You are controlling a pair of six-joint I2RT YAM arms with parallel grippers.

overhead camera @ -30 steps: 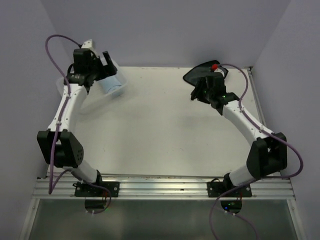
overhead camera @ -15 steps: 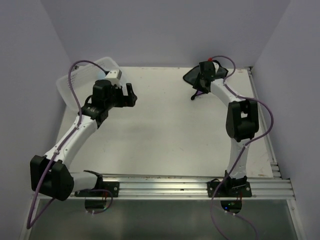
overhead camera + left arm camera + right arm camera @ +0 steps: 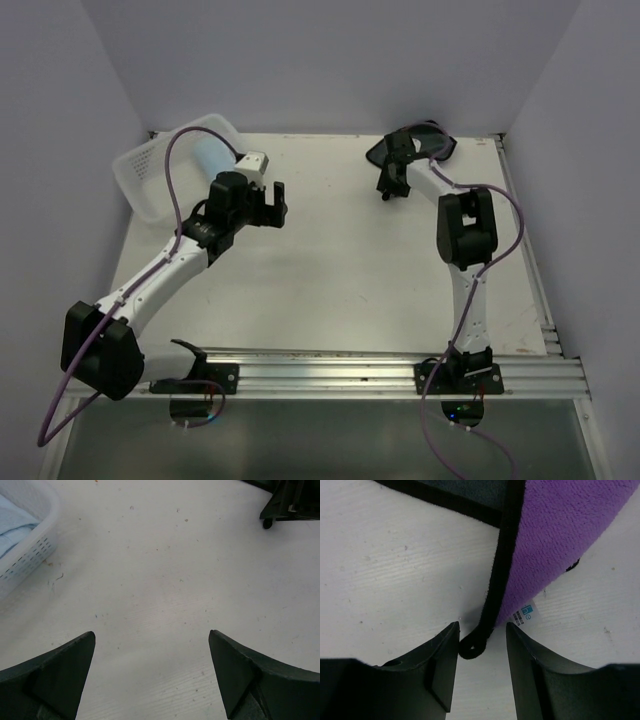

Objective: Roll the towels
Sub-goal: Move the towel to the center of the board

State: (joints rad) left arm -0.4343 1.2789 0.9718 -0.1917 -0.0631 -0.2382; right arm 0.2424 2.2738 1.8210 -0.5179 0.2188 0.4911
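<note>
Beside the basket [image 3: 140, 165] holding the blue towel [image 3: 208, 155], the left end effector [image 3: 270, 207] hangs released; well away, the right end effector [image 3: 481, 630], unclenched, straddles the purple towel [image 3: 560, 530]'s corner.

The left arm [image 3: 150, 285] angles forward, left gripper [image 3: 268, 203] spread wide; the right arm [image 3: 468, 295] stretches far ahead, right gripper [image 3: 388, 187] narrowly parted.
</note>
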